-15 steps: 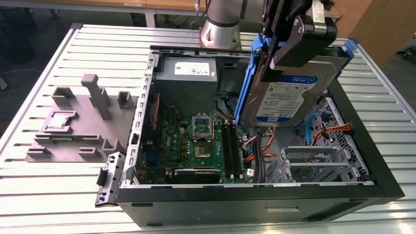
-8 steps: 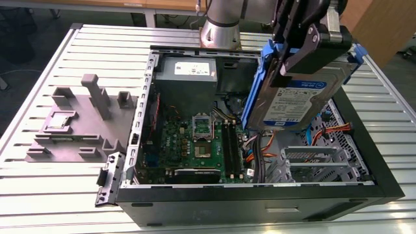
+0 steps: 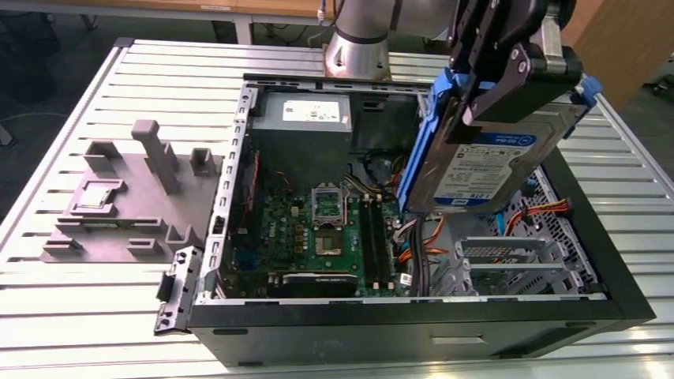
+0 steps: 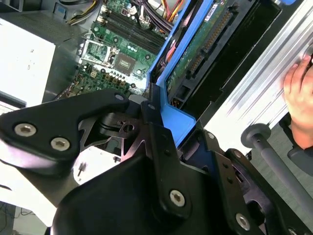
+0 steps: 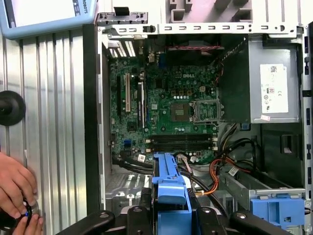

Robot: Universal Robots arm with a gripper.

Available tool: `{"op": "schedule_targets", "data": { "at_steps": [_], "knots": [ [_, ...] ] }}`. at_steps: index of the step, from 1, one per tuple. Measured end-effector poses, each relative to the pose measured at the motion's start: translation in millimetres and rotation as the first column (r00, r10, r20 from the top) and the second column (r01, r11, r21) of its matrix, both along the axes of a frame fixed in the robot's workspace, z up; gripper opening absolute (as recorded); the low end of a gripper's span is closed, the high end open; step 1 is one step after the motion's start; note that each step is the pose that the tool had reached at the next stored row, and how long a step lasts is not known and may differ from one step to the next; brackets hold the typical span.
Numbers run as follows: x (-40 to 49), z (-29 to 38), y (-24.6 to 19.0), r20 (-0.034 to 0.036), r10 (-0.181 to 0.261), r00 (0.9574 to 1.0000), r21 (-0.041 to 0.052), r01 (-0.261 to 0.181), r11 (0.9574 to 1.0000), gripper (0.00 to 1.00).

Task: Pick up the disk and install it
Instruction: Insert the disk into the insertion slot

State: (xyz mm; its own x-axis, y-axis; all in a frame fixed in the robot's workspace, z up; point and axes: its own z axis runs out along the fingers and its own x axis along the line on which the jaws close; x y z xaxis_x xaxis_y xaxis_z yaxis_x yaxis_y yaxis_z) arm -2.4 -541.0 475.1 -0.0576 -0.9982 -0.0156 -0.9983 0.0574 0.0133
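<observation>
The pincer (image 3: pixel 513 83) is clenched on the disk (image 3: pixel 495 158), gripping it by its upper end so that it hangs nearly upright, slightly tilted, label facing the near side in the exterior view. The disk sits in its blue carrier (image 3: pixel 421 150) and is held over the exterior view's right part of the open computer case (image 3: pixel 421 328), above the grey drive bay (image 3: pixel 516 257) and beside the motherboard (image 3: pixel 327 229). The grey power supply (image 3: pixel 305 118) lies at the case's far end. The case rests on a slatted metal desk (image 3: pixel 106 316), with a grey fixture (image 3: pixel 126 197) on the exterior view's left. In the first wrist view the carrier's edge (image 5: pixel 170 196) rises between the pincer's black fingers (image 5: pixel 139 215), and a person's hand (image 5: pixel 17 188) rests on the desk outside the case. The second wrist view shows the disk's green circuit-board side (image 4: pixel 205 39)
</observation>
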Motion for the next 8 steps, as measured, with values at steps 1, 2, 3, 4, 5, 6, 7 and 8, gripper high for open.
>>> {"op": "schedule_targets", "data": {
  "at_steps": [1,2,3,4,5,6,7,8],
  "knots": [
    [7.0,-1.5,-3.4,0.0001,0.000,1.0000,-0.0003,0.000,1.0000,0.37],
    [8.4,-1.7,-4.1,0.0001,0.000,1.0000,-0.0005,0.000,1.0000,0.37],
    [9.8,-1.9,-4.7,0.0001,0.000,1.0000,-0.0007,0.000,1.0000,0.37],
    [11.2,-2.3,-5.1,0.0001,-0.001,1.0000,-0.0007,0.001,1.0000,0.37],
    [12.6,-2.6,-5.3,0.0001,0.000,1.0000,-0.0010,0.000,1.0000,0.37],
    [13.9,-2.8,-5.4,0.0001,-0.001,1.0000,-0.0013,0.001,1.0000,0.37],
    [15.2,-3.2,-5.5,0.0001,0.000,1.0000,-0.0013,0.000,1.0000,0.37],
    [16.4,-3.5,-5.6,0.0001,0.000,1.0000,-0.0012,0.000,1.0000,0.37]
  ]
}}
